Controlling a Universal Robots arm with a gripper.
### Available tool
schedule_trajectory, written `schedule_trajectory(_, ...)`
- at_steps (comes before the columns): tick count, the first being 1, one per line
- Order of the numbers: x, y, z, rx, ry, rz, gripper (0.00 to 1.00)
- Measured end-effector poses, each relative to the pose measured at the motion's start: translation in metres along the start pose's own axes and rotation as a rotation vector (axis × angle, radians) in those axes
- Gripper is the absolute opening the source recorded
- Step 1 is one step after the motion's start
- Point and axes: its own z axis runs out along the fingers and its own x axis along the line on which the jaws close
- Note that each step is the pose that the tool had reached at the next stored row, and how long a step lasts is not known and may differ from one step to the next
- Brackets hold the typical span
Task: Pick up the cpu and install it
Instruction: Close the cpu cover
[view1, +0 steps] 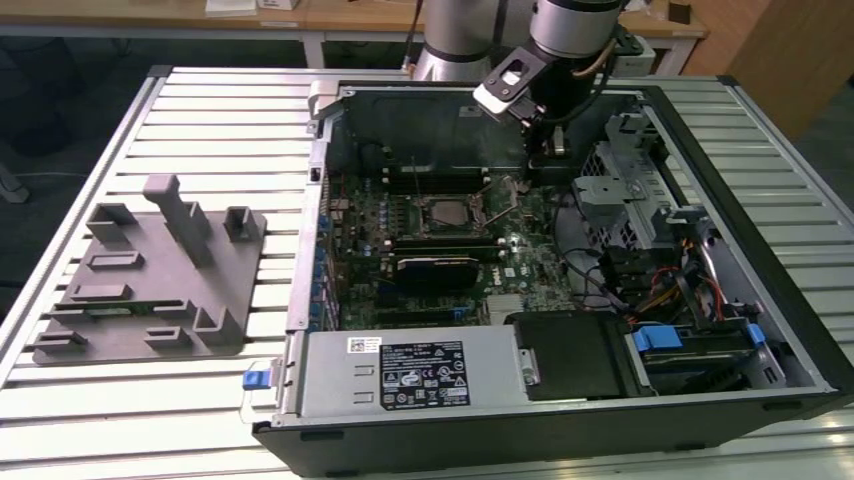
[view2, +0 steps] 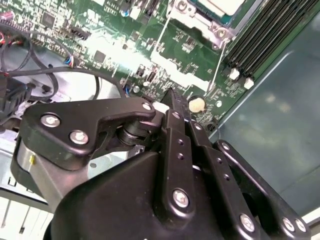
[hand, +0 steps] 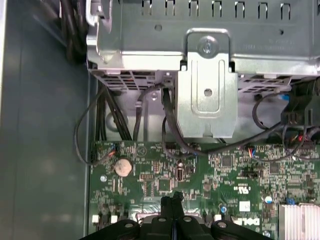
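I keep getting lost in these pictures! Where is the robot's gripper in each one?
Exterior view: the gripper hangs inside the open computer case, near its far wall.
Second wrist view: the gripper looms close, tips together over the green motherboard.
First wrist view: the gripper has its tips together over the green motherboard.
Shared landmark: the green motherboard.

A silvery tubular arm (view1: 577, 22) ends in a matte black gripper (view2: 172, 97) of flat linked bars studded with bright silver screws.
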Motion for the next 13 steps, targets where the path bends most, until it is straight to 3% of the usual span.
schedule_trajectory(6,-0.0001,0.0007,0.001,0.0002,0.0003,0.0,0.11)
schedule_trajectory(13,0.0,0.0043,0.0079,0.0022,0.0001,0.0,0.11)
